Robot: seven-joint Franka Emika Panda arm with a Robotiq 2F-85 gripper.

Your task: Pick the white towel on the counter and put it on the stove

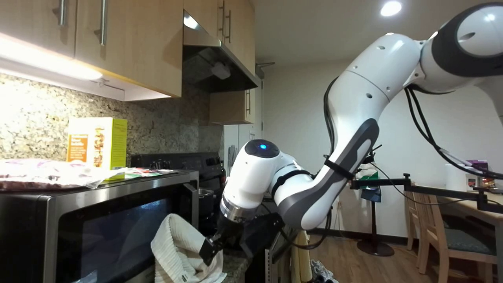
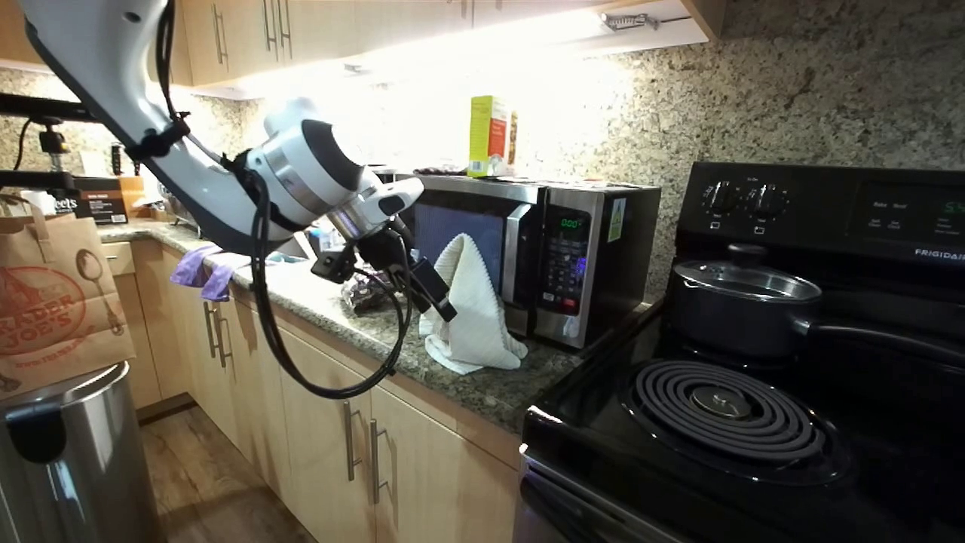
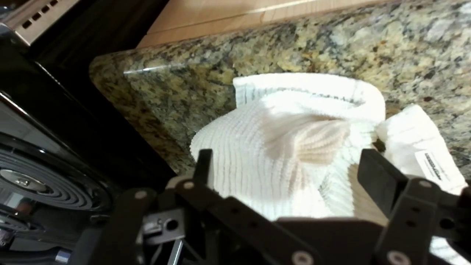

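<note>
Seeing a white towel [image 2: 475, 328] bunched up on the granite counter [image 2: 490, 388], rising into a loose peak just in front of the microwave [image 2: 565, 260] and near the end of the counter beside the stove [image 2: 595, 426]. Got the gripper [image 3: 289, 165] angled down at the towel with its fingers [image 3: 203, 165] spread wide, gripping nothing so far as visible. Can see plenty of ribbed fabric in the gap from the wrist view (can't tell about actual contact, though). Also spotted a little printed label [image 3: 432, 167] on a folded bit of towel past one finger there.

Looking over at the stove, can make out a coil burner [image 2: 727, 411] up front, plus a dark pot [image 2: 742, 320] with a glass lid [image 2: 724, 280] farther back and a long handle [image 2: 878, 335] pointing away from the microwave. Noticed a yellow-green box [image 2: 481, 139] upright on top of the microwave in both exterior views, near a plastic-wrapped package [image 1: 51, 173]. Catching a blue light [image 1: 263, 146] glowing on the white arm [image 1: 353, 90], in an exterior view. Way down the counter, can spot something purple [image 2: 200, 271] draped over the edge, too small to call gloves or cloth.
</note>
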